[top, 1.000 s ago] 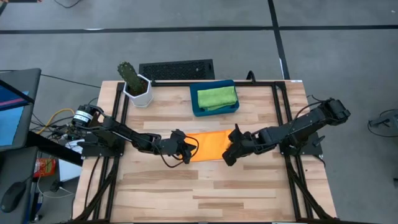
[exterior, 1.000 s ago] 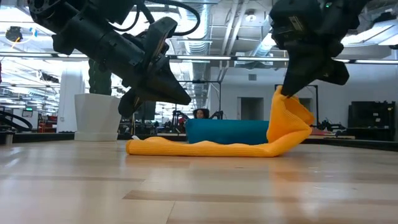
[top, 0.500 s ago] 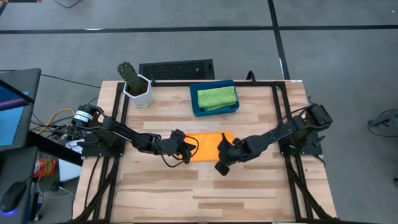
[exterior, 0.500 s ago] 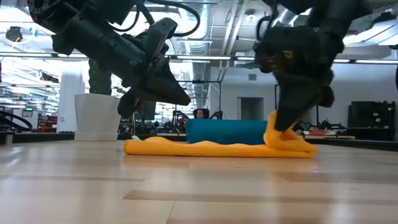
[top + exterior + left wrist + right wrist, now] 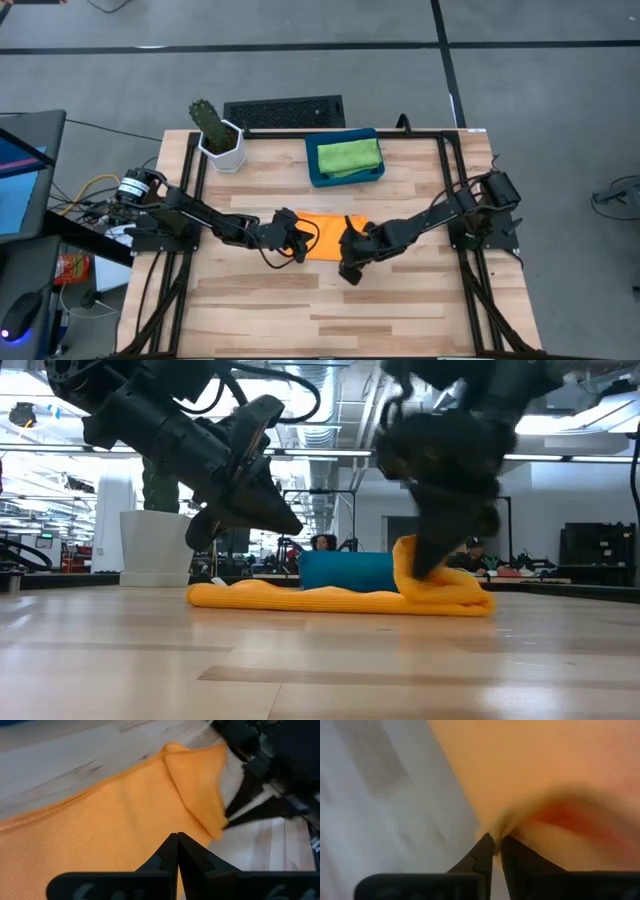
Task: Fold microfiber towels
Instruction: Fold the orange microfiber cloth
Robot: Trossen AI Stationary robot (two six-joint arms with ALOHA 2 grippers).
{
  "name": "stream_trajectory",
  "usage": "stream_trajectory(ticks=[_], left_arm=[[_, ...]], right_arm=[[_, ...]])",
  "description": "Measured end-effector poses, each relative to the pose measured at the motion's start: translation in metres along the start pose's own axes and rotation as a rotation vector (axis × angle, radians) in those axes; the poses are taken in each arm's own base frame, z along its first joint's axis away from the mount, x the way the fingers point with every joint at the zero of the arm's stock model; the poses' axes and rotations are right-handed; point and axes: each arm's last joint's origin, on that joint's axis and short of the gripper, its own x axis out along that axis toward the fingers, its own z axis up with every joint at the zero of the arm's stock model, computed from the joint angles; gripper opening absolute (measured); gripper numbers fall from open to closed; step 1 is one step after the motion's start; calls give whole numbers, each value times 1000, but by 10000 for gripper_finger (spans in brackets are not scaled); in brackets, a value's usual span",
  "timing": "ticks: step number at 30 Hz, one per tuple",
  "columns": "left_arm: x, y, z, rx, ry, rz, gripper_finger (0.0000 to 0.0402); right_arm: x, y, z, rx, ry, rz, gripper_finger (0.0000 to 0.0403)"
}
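Note:
An orange microfiber towel (image 5: 322, 232) lies on the wooden table between my two grippers, its right end doubled over onto the rest (image 5: 445, 595). My right gripper (image 5: 428, 568) stands over that doubled end, shut on the cloth. My left gripper (image 5: 298, 525) hovers shut a little above the towel's left half (image 5: 100, 835) and holds nothing. A green towel (image 5: 348, 155) lies folded in the dark-blue tray (image 5: 316, 176) at the back of the table. My right gripper pinches a puckered bit of the orange towel's edge (image 5: 506, 822) between its two fingertips. The fingers come from above, slanting down. A short hump of cloth (image 5: 407, 555) rises to the fingers, slack, while the rest of the towel lies on the table.
A cactus in a white pot (image 5: 218, 137) stands at the back left. A black grille (image 5: 283, 111) lies behind the table's far edge. Bare wood (image 5: 330, 310) stretches from the towel to the table's near edge.
My right gripper has moved toward the table's left edge and down, carrying the towel's right end with it. That end, raised high before, now lies folded over the towel's middle. The left half has stayed flat.

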Motion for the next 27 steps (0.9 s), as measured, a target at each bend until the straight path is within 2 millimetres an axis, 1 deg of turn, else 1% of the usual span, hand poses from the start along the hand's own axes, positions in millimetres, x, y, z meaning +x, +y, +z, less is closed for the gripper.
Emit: stream_trajectory(ticks=[2,4,8,11,13,16,18,20,24,27], left_arm=[[0,0,0,1,1,1,0],[0,0,0,2,2,3,0],[0,1,0,4,7,6,0],[0,0,0,2,6,4,0],[0,0,0,2,6,4,0],[0,0,0,2,6,5,0],[0,0,0,1,6,4,0],[0,0,0,1,6,5,0],[0,0,0,-1,5,3,0],[0,0,0,-2,5,4,0]], right_arm=[[3,-3,-5,-22,38,-23,69],[7,2,-2,-31,25,17,86],[11,0,-4,-32,45,5,133],[9,-2,-2,-21,34,6,173],[5,-3,2,-24,18,13,198],[-1,-3,12,-49,-6,25,222],[-3,-4,15,-90,11,29,227],[-6,-1,19,-125,15,69,227],[-7,0,16,-163,45,77,219],[-16,3,11,-204,55,82,213]])
